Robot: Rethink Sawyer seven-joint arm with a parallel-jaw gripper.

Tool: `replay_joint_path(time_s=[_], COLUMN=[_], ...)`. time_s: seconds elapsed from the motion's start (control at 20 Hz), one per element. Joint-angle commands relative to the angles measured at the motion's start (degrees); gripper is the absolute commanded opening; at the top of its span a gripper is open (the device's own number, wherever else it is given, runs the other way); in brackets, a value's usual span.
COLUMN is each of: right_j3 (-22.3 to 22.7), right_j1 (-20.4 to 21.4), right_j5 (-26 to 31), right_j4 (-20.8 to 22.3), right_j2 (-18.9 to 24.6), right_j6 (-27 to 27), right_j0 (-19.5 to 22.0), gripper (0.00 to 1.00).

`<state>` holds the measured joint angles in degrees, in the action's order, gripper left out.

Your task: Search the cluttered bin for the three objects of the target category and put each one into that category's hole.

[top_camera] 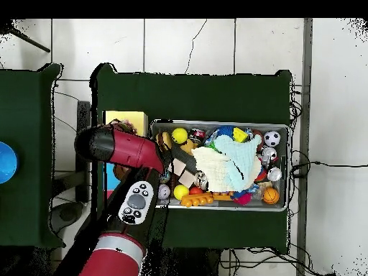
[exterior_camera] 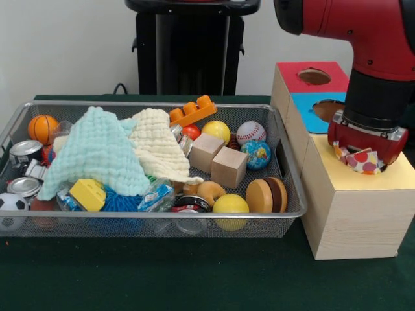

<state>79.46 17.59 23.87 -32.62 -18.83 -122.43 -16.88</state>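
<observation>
My gripper hangs low over the yellow top of the pale wooden box, right of the bin. It is shut on a spotted cloth, white with red, yellow and pink spots, bunched just under the red hand. The cloth touches the yellow top and hides the hole. No other spotted cloth shows in the bin. In the overhead view the arm partly covers the boxes left of the bin; much of the yellow top and a strip of the blue top show, and the gripper is hidden.
The bin holds a mint-green cloth, a cream cloth, wooden cubes, balls, cans and an orange brick. The blue-topped box and the red-topped box stand behind the yellow one.
</observation>
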Motion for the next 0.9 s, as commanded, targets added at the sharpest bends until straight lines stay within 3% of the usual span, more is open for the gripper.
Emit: replay_joint_path(time_s=[0.05, 0.3, 0.5, 0.7, 0.75, 0.9], right_j3=[8.1, 9.6, 10.1, 9.3, 9.8, 9.8], right_j1=[-11.8, -13.6, -14.6, -15.5, -15.3, -15.4], right_j5=[-6.2, -12.9, -16.4, -16.1, -17.3, -17.5], right_j4=[-4.4, -6.8, -8.8, -9.1, -9.1, -8.8], right_j2=[7.6, 11.3, 11.4, 9.9, 10.5, 10.0], right_j6=[-17.8, -16.7, -18.8, -17.8, -17.5, -17.4], right_j0=[3.1, 5.5, 5.2, 4.5, 4.7, 4.4], gripper=[0.00, 0.00, 0.00, 0.00, 1.00, 1.00])
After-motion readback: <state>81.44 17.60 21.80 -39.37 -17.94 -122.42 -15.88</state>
